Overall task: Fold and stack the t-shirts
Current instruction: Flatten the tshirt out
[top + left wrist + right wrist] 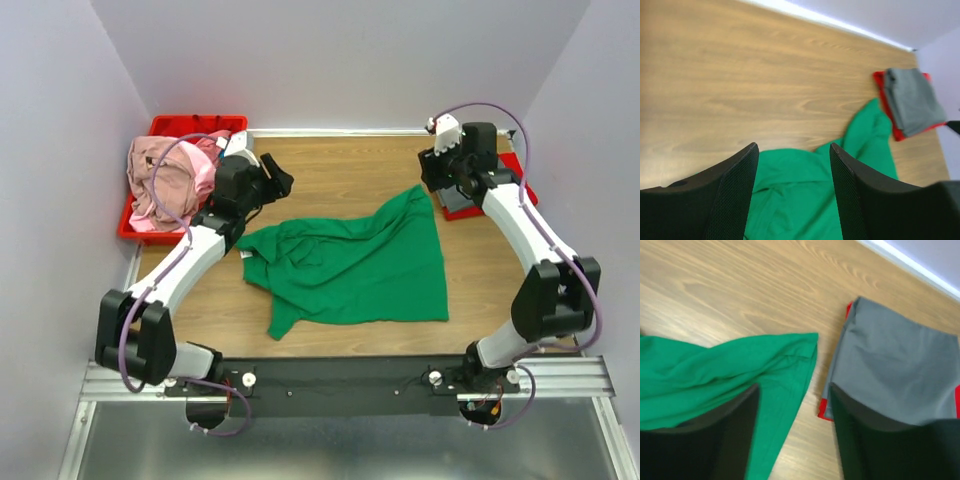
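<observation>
A large bright green t-shirt point(350, 265) lies crumpled and spread on the wooden table, with its white neck label point(247, 254) at the left. It also shows in the left wrist view point(795, 200) and the right wrist view point(715, 375). A folded dark grey t-shirt point(895, 375) lies on a folded red t-shirt at the right. Pink t-shirts point(170, 180) are heaped in the red bin point(165, 125) at the back left. My left gripper point(275, 185) is open and empty above the green shirt's far left edge. My right gripper point(794, 387) is open and empty over the green shirt's far right corner, next to the grey shirt.
Grey walls close in the table on three sides. Bare wood point(340, 165) shows behind the green shirt, and a strip shows along the front edge point(330, 340). The arms' base rail point(340, 380) runs along the near side.
</observation>
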`<action>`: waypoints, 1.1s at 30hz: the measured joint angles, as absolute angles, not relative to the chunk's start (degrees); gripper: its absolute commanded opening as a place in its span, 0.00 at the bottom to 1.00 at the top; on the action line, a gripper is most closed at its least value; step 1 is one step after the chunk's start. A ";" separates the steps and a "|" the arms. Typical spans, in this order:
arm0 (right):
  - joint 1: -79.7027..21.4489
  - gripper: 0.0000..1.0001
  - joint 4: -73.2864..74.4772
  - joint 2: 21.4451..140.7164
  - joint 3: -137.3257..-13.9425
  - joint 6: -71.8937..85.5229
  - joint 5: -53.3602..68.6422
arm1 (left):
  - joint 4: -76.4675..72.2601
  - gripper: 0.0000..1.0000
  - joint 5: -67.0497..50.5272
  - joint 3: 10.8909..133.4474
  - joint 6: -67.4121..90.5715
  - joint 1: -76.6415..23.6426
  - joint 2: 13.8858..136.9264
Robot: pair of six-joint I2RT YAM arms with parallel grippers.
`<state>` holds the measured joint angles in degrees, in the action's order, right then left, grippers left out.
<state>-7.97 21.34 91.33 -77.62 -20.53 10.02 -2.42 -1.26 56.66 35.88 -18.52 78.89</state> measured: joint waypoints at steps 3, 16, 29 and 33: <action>-7.33 0.69 21.71 84.68 -72.58 -22.11 15.42 | -1.65 0.66 -3.70 56.38 32.73 -18.59 72.84; -7.57 0.72 38.04 67.29 -48.56 -39.64 42.09 | 7.49 0.67 -16.36 33.36 32.80 -19.07 43.00; -7.57 0.72 40.40 66.59 -44.82 -42.96 40.34 | 11.31 0.64 -15.81 30.79 38.09 -31.27 46.72; -7.57 0.72 40.60 67.79 -44.82 -43.11 38.48 | 12.03 0.59 -12.40 31.16 39.00 -35.77 50.43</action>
<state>-7.57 40.60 67.79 -44.82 -43.11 38.48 12.03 -12.40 31.16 39.00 -35.77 50.43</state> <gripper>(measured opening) 0.717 0.617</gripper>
